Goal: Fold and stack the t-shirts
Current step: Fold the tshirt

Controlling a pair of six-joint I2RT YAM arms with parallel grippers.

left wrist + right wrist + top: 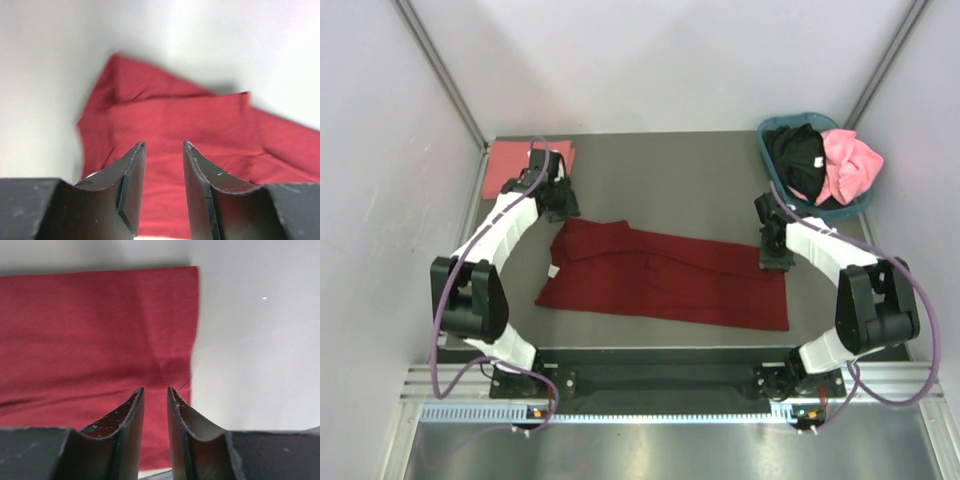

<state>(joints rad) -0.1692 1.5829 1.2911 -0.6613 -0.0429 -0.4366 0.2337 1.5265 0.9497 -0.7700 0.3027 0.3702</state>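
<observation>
A dark maroon t-shirt point(660, 280) lies flat across the middle of the table, folded into a long band. My left gripper point(564, 212) hovers over its back left corner. In the left wrist view the gripper point(164, 145) is open, with only the red cloth point(190, 115) below the gap. My right gripper point(777, 260) is over the shirt's back right corner. Its fingers point(155, 389) stand a little apart, open and holding nothing, just inside the cloth's point(100, 330) right edge. A folded salmon-pink t-shirt point(505, 165) lies at the back left.
A teal-blue basket point(763, 150) at the back right corner holds a black t-shirt point(798, 160) and a bright pink t-shirt point(848, 168). White walls close in the table on three sides. The arm bases stand at the near edge.
</observation>
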